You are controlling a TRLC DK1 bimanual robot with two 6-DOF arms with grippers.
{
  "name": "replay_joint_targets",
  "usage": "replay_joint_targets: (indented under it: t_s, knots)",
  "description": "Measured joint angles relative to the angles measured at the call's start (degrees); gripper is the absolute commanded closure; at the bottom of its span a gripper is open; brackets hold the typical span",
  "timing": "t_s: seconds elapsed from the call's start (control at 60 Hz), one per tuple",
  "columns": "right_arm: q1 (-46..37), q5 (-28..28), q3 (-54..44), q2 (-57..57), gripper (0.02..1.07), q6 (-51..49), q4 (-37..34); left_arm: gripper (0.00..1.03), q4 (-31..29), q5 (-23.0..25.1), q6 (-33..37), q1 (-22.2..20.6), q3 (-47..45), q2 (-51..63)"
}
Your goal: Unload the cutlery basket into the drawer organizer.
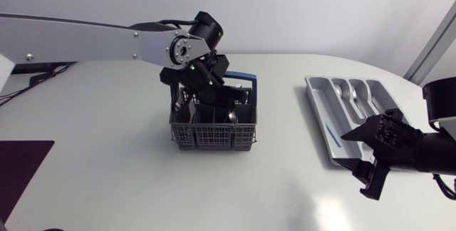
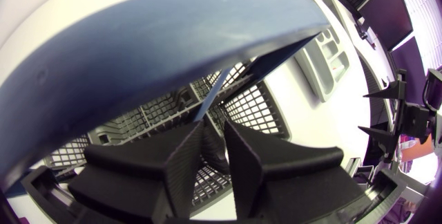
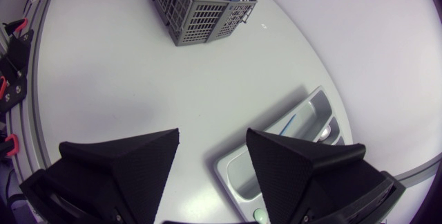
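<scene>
The grey cutlery basket (image 1: 214,125) with a blue handle (image 1: 246,83) stands mid-table, and several pieces of cutlery stick up in it. My left gripper (image 1: 201,88) reaches down into its rear compartments. In the left wrist view the blue handle (image 2: 152,51) arches over my left gripper (image 2: 214,156), and a thin blue utensil (image 2: 210,98) runs down to it. The grey drawer organizer (image 1: 335,145) lies at the right with spoons (image 1: 356,97) and a blue piece (image 1: 330,130) in it. My right gripper (image 1: 365,157) hovers open and empty at its near end.
The right wrist view shows the organizer (image 3: 238,165) just ahead of my right gripper (image 3: 210,162) and the basket (image 3: 200,10) farther off. Bare white tabletop (image 1: 107,160) lies between and around them. A dark mat (image 1: 21,167) sits at the near left edge.
</scene>
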Motion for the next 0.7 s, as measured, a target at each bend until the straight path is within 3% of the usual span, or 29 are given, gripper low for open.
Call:
replay_joint_targets:
  t_s: [0.383,0.617,0.7]
  knots:
    - [0.0,0.3,-0.9,0.0,0.35,0.0,0.8,0.78,-3.4,-0.3,0.0,0.0,0.0,-0.1]
    - [0.0,0.5,-1.8,0.0,0.35,0.0,1.3,0.63,-4.5,-0.3,0.0,0.1,-0.1,-1.3]
    - [0.0,0.6,-1.9,0.0,0.35,0.0,1.4,0.63,-4.5,-0.3,0.0,0.1,-0.1,-2.3]
